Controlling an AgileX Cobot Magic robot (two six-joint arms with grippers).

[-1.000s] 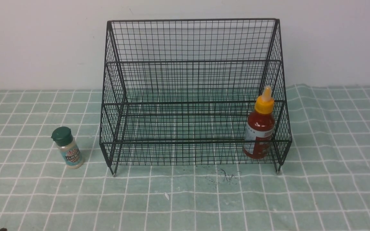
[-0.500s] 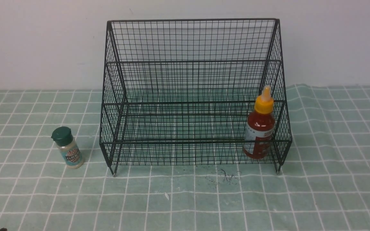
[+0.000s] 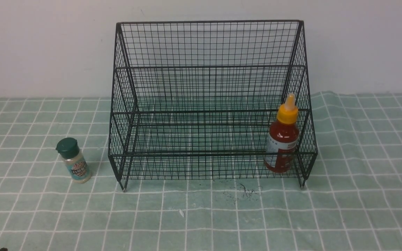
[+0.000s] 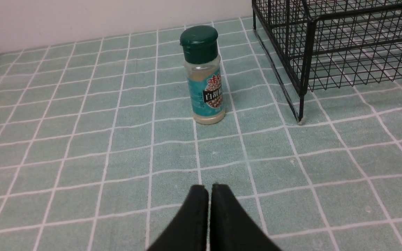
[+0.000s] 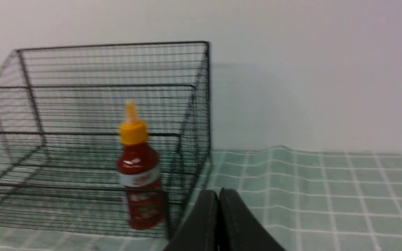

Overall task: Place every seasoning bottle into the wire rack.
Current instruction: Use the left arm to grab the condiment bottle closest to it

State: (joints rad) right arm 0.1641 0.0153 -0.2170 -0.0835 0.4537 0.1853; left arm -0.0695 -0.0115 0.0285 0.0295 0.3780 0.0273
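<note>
left gripper (image 4: 209, 190) pinched closed, empty | right gripper (image 5: 218, 193) likewise | red bottle (image 3: 282, 139) stands in wire rack (image 3: 208, 66), lowest tier, right end | green-capped shaker (image 4: 203, 75) upright on cloth (image 3: 361, 174), left of rack, dead ahead of my left gripper, so I'd take it left-handed

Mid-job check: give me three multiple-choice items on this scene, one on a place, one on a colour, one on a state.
1. Where is the red sauce bottle? A) inside the rack, lowest tier, right end B) on the cloth left of the rack C) on the top tier
2. What colour is the shaker's cap? A) yellow B) white C) dark green
3. How is the left gripper? A) wide open B) shut on the shaker C) shut, empty
Answers: A, it stands behind the front wires; C, the cap shows green; C, its fingers meet short of the shaker.
</note>
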